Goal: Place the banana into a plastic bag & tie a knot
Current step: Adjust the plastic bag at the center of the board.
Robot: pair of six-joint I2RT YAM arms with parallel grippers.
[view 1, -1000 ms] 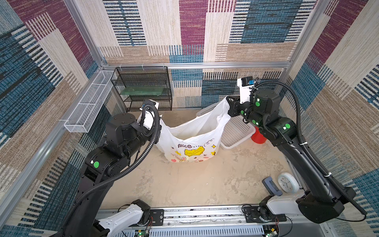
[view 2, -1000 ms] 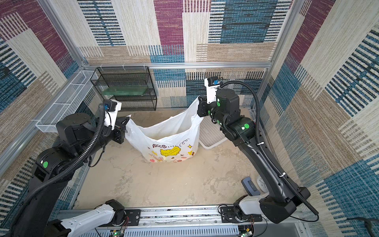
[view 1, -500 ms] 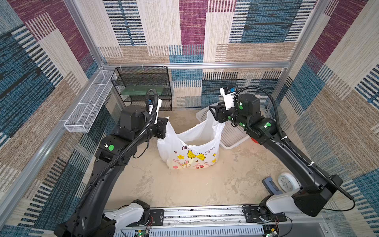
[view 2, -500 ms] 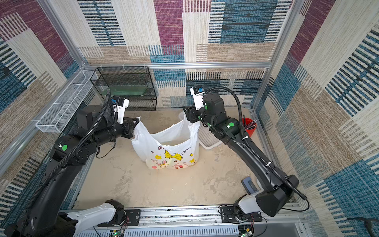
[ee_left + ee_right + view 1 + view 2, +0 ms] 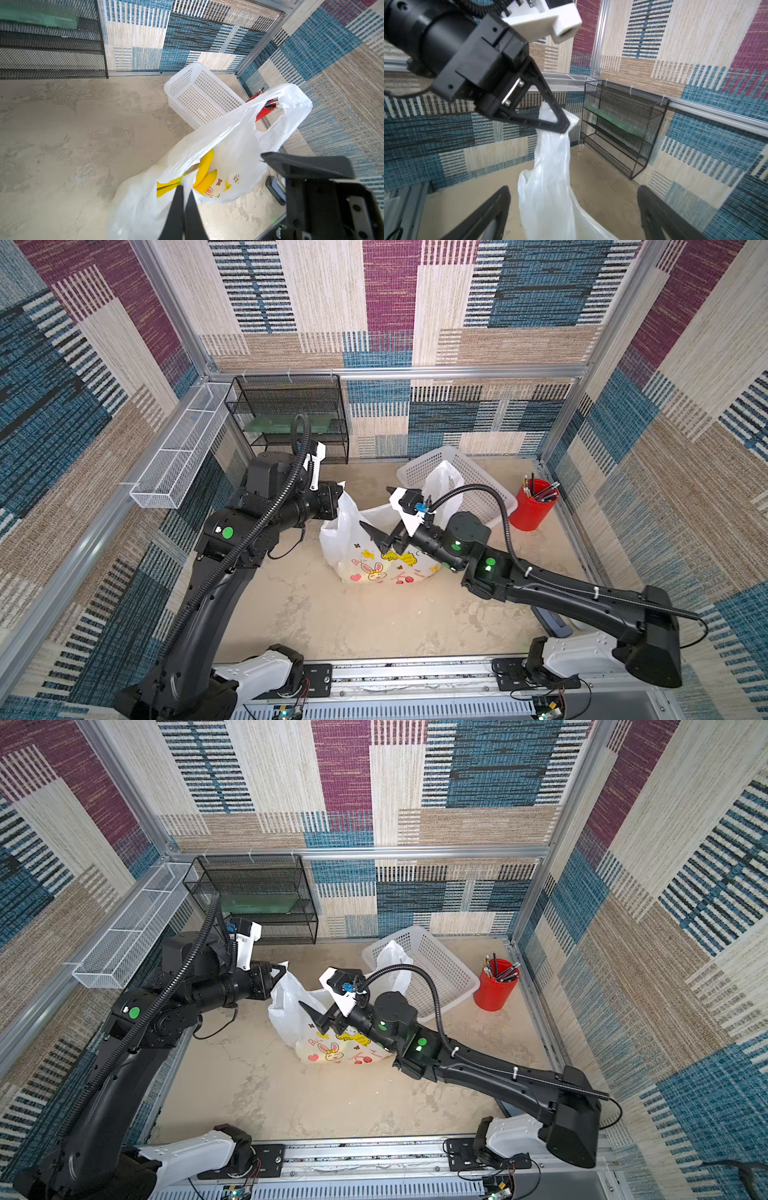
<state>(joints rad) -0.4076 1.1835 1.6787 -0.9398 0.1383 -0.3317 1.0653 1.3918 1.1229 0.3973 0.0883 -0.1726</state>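
Observation:
The white plastic bag (image 5: 374, 560) with cartoon prints stands on the table in both top views (image 5: 328, 1048). My left gripper (image 5: 340, 495) is shut on one handle loop and holds it up; the wrist view shows the jaws (image 5: 185, 187) pinched on the film. Inside the open bag lies the yellow banana (image 5: 204, 170). The other handle loop (image 5: 444, 481) stands loose and untouched. My right gripper (image 5: 376, 508) hangs open over the bag's mouth, its fingers (image 5: 500, 197) wide on either side of the film (image 5: 550, 176) without touching it. No knot is in view.
A white perforated basket (image 5: 469, 485) sits just behind the bag, with a red cup of pencils (image 5: 532, 506) to its right. A black wire shelf (image 5: 291, 418) stands at the back left. A white mesh tray (image 5: 178, 456) hangs on the left wall.
My right gripper let go of its handle loop, opened wide and dropped forward over the bag. The left gripper moved inward with its loop. The bag went from stretched to slumped.

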